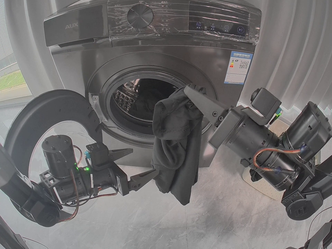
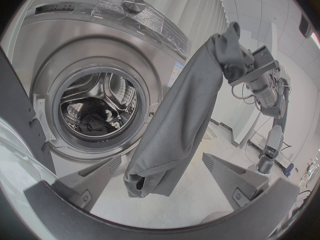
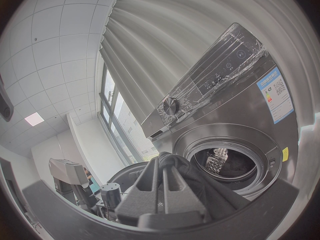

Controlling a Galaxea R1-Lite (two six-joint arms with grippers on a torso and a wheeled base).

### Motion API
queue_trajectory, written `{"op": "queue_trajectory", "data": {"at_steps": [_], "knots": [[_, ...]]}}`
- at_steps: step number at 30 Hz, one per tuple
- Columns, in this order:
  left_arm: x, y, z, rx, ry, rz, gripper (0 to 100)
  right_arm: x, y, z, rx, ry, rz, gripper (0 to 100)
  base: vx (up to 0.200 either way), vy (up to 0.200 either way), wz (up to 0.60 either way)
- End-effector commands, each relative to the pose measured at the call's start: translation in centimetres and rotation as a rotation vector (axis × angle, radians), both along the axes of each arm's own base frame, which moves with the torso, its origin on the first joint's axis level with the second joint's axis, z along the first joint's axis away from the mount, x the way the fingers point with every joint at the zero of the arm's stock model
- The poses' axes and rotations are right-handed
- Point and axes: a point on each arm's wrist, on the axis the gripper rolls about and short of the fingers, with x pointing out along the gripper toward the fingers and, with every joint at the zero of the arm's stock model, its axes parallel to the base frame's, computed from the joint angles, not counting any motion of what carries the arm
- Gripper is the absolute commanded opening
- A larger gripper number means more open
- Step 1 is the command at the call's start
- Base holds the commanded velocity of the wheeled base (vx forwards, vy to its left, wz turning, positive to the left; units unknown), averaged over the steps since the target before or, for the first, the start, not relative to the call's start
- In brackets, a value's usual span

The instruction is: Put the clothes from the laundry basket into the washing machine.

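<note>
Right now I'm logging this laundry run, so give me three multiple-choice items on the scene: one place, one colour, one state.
1. Where is the garment?
A. hanging before the drum mouth
B. on the floor
C. in a basket

2. What colour is the garment?
A. white
B. dark grey
C. red

3. What state is the door in?
A. shut
B. open
C. taken off

Key:
1. A, the right pincer holds it up before the mouth.
2. B, it is dark grey all over.
3. B, the door stands swung aside on the left.
</note>
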Motion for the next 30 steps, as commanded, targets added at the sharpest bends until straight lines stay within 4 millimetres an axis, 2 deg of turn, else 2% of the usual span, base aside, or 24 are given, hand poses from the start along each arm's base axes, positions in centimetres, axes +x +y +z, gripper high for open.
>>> {"op": "queue_trajectory", "data": {"at_steps": [1,14,20,30], "knots": [[1.3,-0.8,-2.6,0.027,0.048,-0.002,100,-0.1,0.2,-0.1,-0.001,0.001,0.006,0,0.000,0.000,0.00],[4.0,-2.3,-6.2,-0.016,-0.006,-0.020,100,-0.2,0.3,-0.1,0.011,0.015,0.016,0,0.000,0.000,0.00],[5.3,-3.2,-6.6,-0.034,-0.036,-0.048,100,-0.3,0.3,0.0,0.012,0.014,0.020,0,0.000,0.000,0.00],[5.9,-4.5,-6.9,-0.053,-0.046,-0.136,100,-0.3,0.4,-0.2,0.009,0.018,0.020,0,0.000,0.000,0.00]]}}
